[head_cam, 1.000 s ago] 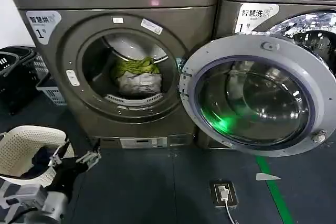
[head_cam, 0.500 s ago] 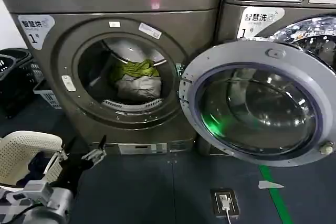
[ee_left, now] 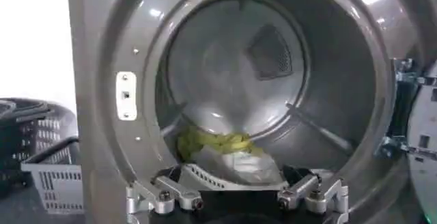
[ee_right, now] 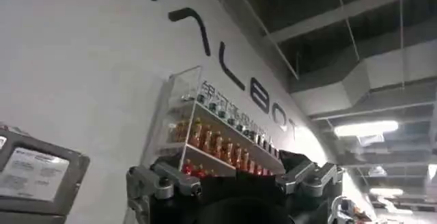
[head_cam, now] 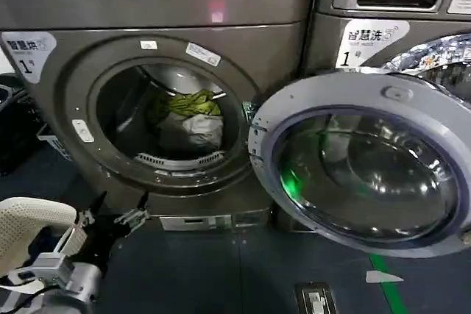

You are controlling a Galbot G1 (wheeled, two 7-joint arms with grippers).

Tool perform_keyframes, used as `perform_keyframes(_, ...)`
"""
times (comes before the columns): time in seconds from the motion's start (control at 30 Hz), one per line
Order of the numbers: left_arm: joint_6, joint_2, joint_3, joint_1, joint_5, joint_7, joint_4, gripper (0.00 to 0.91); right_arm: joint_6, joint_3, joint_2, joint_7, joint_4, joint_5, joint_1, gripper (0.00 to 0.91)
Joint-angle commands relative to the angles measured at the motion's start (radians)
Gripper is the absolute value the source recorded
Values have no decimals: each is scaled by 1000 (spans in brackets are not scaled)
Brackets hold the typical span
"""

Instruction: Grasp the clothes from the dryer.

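- Head view: left gripper (head_cam: 118, 215), jaws spread and empty, hangs low outside the dryer (head_cam: 51, 115).
- Clothes (head_cam: 188, 119) lie deep on the drum floor.
- Right gripper (ee_right: 232, 181), jaws spread, points at the ceiling.
- Risk: clipping the porthole's lower rim while reaching in.

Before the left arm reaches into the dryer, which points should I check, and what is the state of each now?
1. Dryer door swung fully aside: ok.
2. Clothes in the drum, yellow-green piece over grey-white: ok.
3. Left gripper jaws open: ok.
4. Left gripper aimed at the opening: ok in the left wrist view, low before the rim.
5. Right gripper away from the machine, pointed up at a wall: ok.
6. Drum depth to the clothes: cannot tell.
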Motion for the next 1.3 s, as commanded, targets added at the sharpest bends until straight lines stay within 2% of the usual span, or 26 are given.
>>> perform_keyframes(0.03,0,-1,-1,-1,0,0,-1,907,0,5,-1,2,-8,0,-2,907)
perform_keyframes(0.23,0,2,-1,-3,-3,1,2,907,1,13,-3,-6,-21,-60,-10,907)
perform_keyframes(1.3,0,2,5,-14,-2,6,12,907,7,30,0,-10,-21,-56,-19,907)
